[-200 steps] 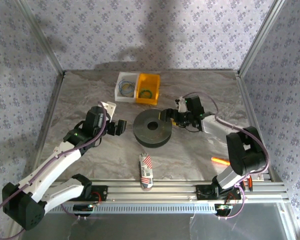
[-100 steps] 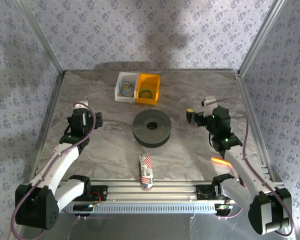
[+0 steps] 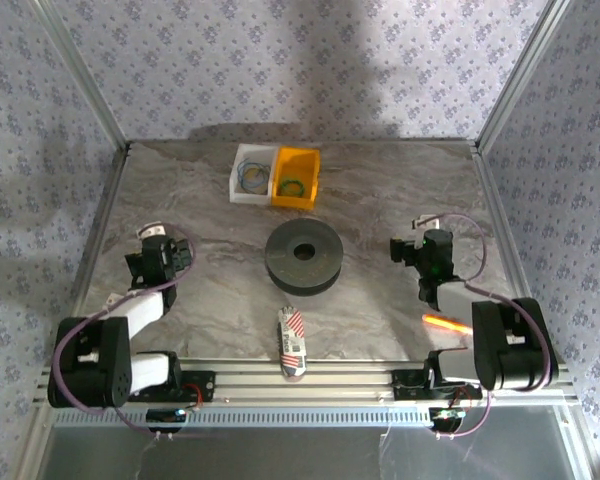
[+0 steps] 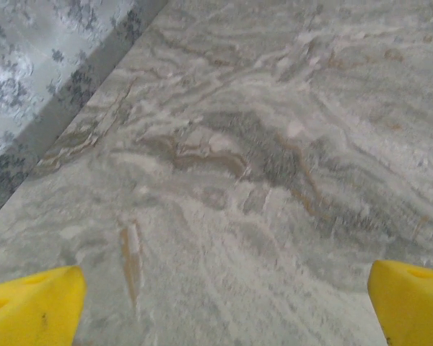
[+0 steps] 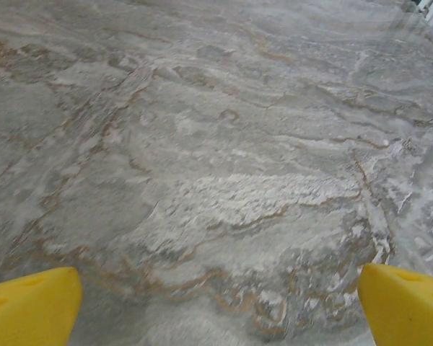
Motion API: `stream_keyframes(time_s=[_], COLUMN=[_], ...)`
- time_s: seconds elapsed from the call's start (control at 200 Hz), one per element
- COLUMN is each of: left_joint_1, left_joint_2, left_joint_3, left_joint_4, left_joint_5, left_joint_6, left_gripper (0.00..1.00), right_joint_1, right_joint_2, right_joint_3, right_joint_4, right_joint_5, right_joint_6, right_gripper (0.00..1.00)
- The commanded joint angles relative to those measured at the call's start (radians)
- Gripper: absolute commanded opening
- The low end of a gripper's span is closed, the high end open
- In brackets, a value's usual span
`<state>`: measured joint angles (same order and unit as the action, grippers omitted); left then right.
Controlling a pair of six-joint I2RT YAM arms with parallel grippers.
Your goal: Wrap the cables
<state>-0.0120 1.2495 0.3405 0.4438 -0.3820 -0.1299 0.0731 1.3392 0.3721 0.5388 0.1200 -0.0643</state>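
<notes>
Small coils of thin cable lie in the white bin (image 3: 250, 173) and the yellow bin (image 3: 295, 178) at the back of the table. The black spool (image 3: 304, 257) lies flat in the middle with nothing round it. My left gripper (image 3: 152, 252) is drawn back to the left of the spool and well apart from it. In the left wrist view that gripper (image 4: 227, 303) is open, with bare marble between its yellow fingertips (image 4: 36, 306). My right gripper (image 3: 417, 247) sits to the right of the spool. It too is open (image 5: 220, 303) over bare table.
A red-and-white striped tool (image 3: 291, 342) lies near the front edge, below the spool. An orange pen-like object (image 3: 445, 323) rests by the right arm's base. Metal frame posts and patterned walls close in the marble table (image 3: 380, 190) on three sides.
Both arms have pulled away from the spool, left arm leftward and right arm rightward, and folded back toward their bases. The spool has not moved.
</notes>
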Motion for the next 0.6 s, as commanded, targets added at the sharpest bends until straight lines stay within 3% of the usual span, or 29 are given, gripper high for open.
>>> stream_keyframes(time_s=[0.0, 0.13, 0.255, 0.305, 0.365, 0.41, 0.595], left_joint_1=[0.032, 0.035, 0.034, 0.011, 0.006, 0.010, 0.010], left_joint_2=[0.071, 0.176, 0.246, 0.304, 0.275, 0.293, 0.286], left_joint_3=[0.013, 0.003, 0.043, 0.042, 0.059, 0.047, 0.050], left_joint_4=[0.267, 0.396, 0.381, 0.471, 0.375, 0.439, 0.418], left_joint_5=[0.111, 0.134, 0.186, 0.174, 0.170, 0.173, 0.174], left_joint_6=[0.009, 0.014, 0.035, 0.073, 0.062, 0.066, 0.067], left_gripper=[1.00, 1.00, 1.00, 1.00, 1.00, 1.00, 1.00], right_joint_1=[-0.027, -0.077, -0.105, -0.108, -0.106, -0.105, -0.105], right_joint_2=[0.061, 0.185, 0.177, 0.182, 0.182, 0.180, 0.179], right_joint_3=[0.021, -0.008, 0.027, 0.023, 0.023, 0.024, 0.022], right_joint_4=[0.152, 0.325, 0.239, 0.255, 0.257, 0.251, 0.251], right_joint_5=[-0.024, -0.047, -0.084, -0.084, -0.083, -0.079, -0.082], right_joint_6=[-0.037, 0.014, 0.038, 0.039, 0.038, 0.037, 0.037], right_gripper=[1.00, 1.00, 1.00, 1.00, 1.00, 1.00, 1.00])
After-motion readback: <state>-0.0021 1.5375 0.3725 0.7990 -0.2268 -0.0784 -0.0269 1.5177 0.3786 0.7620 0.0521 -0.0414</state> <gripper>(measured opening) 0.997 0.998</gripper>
